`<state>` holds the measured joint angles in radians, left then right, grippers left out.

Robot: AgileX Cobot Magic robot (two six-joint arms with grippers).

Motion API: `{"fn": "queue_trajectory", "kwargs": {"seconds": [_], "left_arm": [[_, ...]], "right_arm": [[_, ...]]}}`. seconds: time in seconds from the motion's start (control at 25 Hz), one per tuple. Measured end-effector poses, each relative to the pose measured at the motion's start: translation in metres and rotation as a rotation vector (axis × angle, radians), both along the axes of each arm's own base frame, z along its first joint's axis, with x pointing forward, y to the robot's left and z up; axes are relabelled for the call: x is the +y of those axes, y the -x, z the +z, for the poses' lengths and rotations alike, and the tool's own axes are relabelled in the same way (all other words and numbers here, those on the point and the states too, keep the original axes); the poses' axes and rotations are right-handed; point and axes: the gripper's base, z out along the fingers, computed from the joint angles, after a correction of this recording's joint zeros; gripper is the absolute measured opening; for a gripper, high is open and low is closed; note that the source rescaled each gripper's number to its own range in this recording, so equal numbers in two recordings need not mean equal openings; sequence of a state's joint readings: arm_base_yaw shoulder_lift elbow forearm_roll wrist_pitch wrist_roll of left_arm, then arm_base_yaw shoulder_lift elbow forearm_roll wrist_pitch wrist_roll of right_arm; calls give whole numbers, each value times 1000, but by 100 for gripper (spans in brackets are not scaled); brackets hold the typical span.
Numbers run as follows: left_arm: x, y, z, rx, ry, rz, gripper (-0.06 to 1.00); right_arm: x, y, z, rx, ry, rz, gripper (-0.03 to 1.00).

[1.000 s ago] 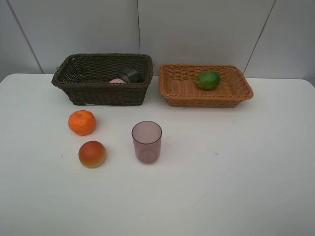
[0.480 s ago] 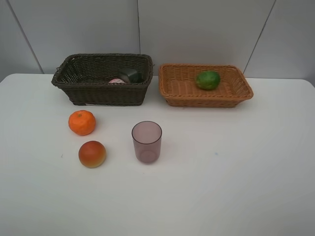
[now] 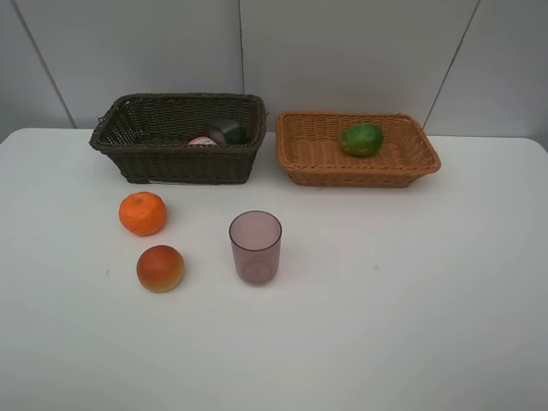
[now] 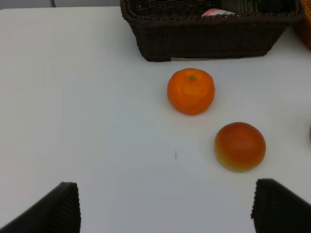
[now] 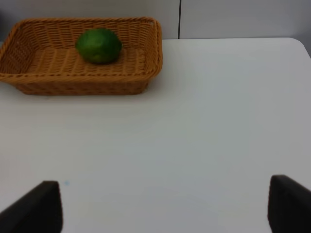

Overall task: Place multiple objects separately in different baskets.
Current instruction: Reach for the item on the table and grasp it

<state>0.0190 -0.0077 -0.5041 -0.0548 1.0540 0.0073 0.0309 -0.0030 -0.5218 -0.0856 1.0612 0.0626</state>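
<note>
On the white table stand an orange tangerine (image 3: 142, 213) (image 4: 191, 91), a red-orange round fruit (image 3: 160, 268) (image 4: 240, 146) and an upright translucent purple cup (image 3: 255, 247). The dark brown basket (image 3: 171, 164) (image 4: 209, 41) holds a small red-and-white item (image 3: 204, 140) (image 4: 218, 12) and a dark green-black object (image 3: 226, 131). A green fruit (image 3: 362, 139) (image 5: 98, 45) lies in the light tan basket (image 3: 360, 178) (image 5: 82, 82). My left gripper (image 4: 167, 208) is open and empty, short of the two loose fruits. My right gripper (image 5: 163, 206) is open and empty, well back from the tan basket. Neither arm shows in the exterior view.
The two baskets sit side by side at the table's far edge, against a grey panelled wall (image 3: 342, 51). The tangerine lies just in front of the dark basket, with the red-orange fruit nearer and the cup to their right.
</note>
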Motion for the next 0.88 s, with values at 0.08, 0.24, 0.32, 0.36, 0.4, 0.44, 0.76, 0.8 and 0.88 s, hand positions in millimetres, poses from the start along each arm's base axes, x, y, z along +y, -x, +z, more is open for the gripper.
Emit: {"fn": "queue_trajectory", "kwargs": {"seconds": [0.08,0.24,0.32,0.36,0.4,0.44,0.76,0.8,0.88], "left_arm": [[0,0,0,0,0,0,92],[0,0,0,0,0,0,92],[0,0,0,0,0,0,92],[0,0,0,0,0,0,92],[0,0,0,0,0,0,92],[0,0,0,0,0,0,92],[0,0,0,0,0,0,92],[0,0,0,0,0,0,92],[0,0,0,0,0,0,92]], "right_arm": [[0,0,0,0,0,0,94],[0,0,0,0,0,0,94],[0,0,0,0,0,0,94],[0,0,0,0,0,0,94],[0,0,0,0,0,0,94],[0,0,0,0,0,0,94],[0,0,0,0,0,0,94],[0,0,0,0,0,0,94],[0,0,0,0,0,0,94]]}}
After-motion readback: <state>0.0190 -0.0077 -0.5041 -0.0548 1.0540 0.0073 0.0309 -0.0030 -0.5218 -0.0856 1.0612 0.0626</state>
